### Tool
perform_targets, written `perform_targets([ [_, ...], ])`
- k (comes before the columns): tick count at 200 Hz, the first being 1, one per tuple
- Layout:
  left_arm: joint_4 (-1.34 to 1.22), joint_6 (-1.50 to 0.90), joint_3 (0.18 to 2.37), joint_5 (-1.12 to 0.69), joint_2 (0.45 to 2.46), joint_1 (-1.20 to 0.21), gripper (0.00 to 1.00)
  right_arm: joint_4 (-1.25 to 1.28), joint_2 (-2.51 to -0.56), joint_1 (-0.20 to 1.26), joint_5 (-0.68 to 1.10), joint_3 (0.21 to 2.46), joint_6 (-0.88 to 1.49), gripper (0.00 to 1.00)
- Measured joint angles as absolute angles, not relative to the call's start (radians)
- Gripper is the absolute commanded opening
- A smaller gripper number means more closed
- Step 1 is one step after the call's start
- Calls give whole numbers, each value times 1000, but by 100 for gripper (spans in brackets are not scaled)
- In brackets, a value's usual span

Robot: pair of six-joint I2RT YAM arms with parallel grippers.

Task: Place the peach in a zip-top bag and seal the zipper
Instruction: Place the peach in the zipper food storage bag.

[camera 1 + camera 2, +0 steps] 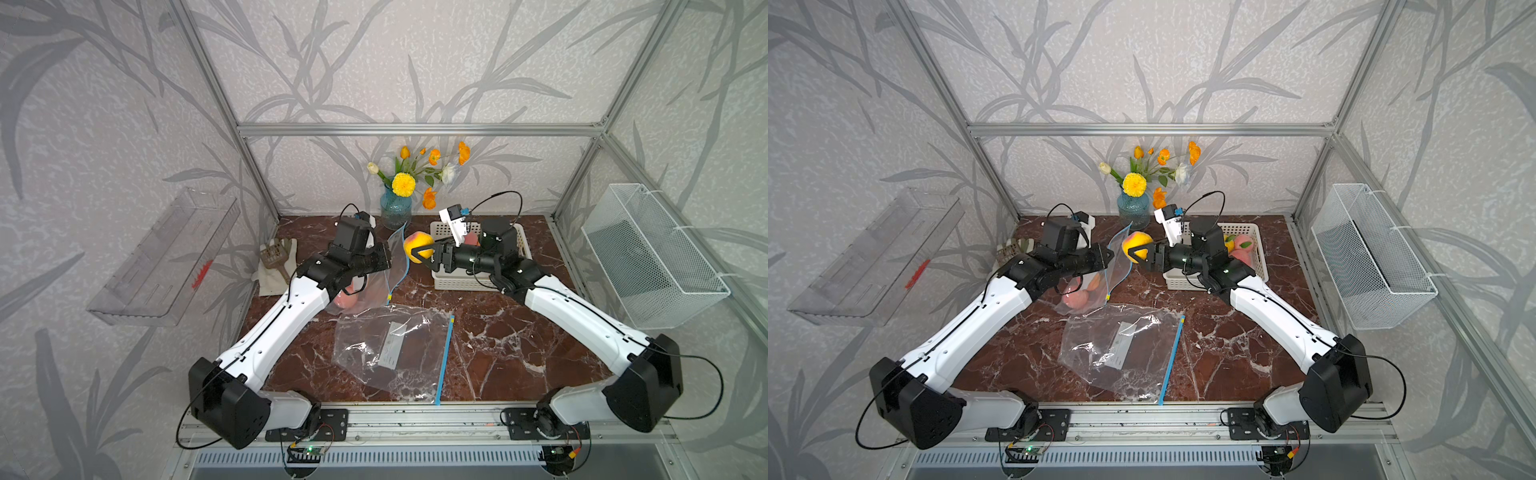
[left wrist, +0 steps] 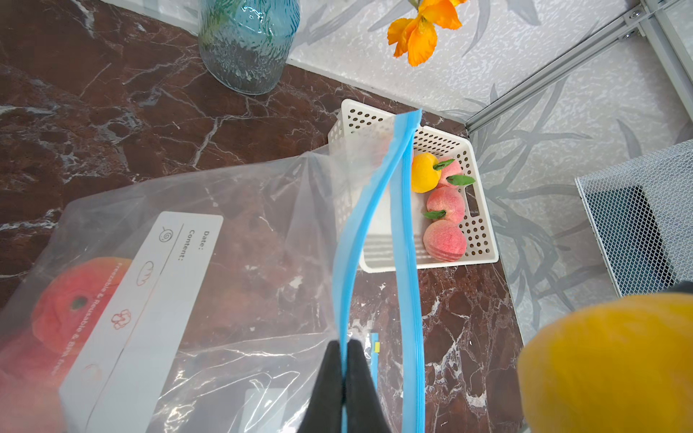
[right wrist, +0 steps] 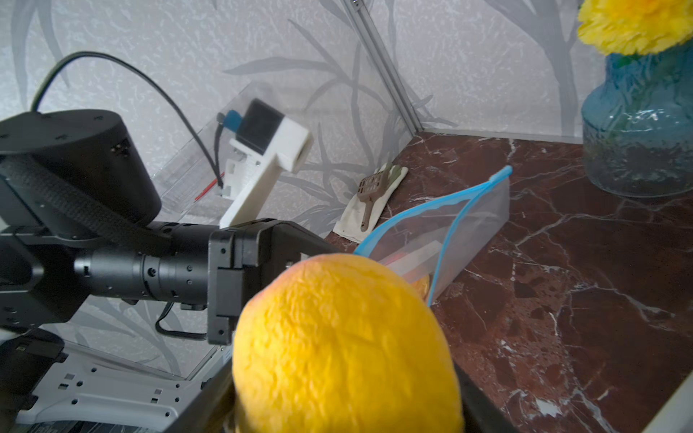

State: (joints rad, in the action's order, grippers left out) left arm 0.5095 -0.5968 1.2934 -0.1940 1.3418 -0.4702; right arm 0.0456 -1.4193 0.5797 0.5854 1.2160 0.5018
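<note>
A yellow-orange peach point(image 1: 415, 241) point(image 1: 1133, 243) hangs above the table with my right gripper point(image 1: 422, 251) point(image 3: 345, 393) shut on it; it fills the right wrist view's foreground. Just to its left stands a clear zip-top bag point(image 1: 397, 270) point(image 1: 1121, 266) with a blue zipper. My left gripper point(image 2: 344, 348) point(image 1: 388, 259) is shut on one zipper lip point(image 2: 352, 240), holding it up. The other lip point(image 2: 407, 232) stands apart, so the mouth gapes toward the peach. A red-orange peach point(image 2: 71, 300) lies at the bag's bottom.
A second zip-top bag point(image 1: 395, 349) lies flat at the table's front middle. A white perforated basket point(image 1: 524, 249) point(image 2: 483, 225) with several peaches sits under my right arm. A blue vase point(image 1: 395, 210) stands at the back, a scoop on a cloth point(image 1: 276, 257) at the left.
</note>
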Motion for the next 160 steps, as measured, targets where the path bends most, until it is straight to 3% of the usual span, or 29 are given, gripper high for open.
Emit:
perform_targets([
  [106, 501, -603, 1285, -202, 1329, -470, 0, 91, -1527, 636, 585, 1245, 502, 65],
  [160, 504, -603, 1285, -141, 1290, -470, 0, -138, -1572, 695, 424, 1374, 367, 67],
])
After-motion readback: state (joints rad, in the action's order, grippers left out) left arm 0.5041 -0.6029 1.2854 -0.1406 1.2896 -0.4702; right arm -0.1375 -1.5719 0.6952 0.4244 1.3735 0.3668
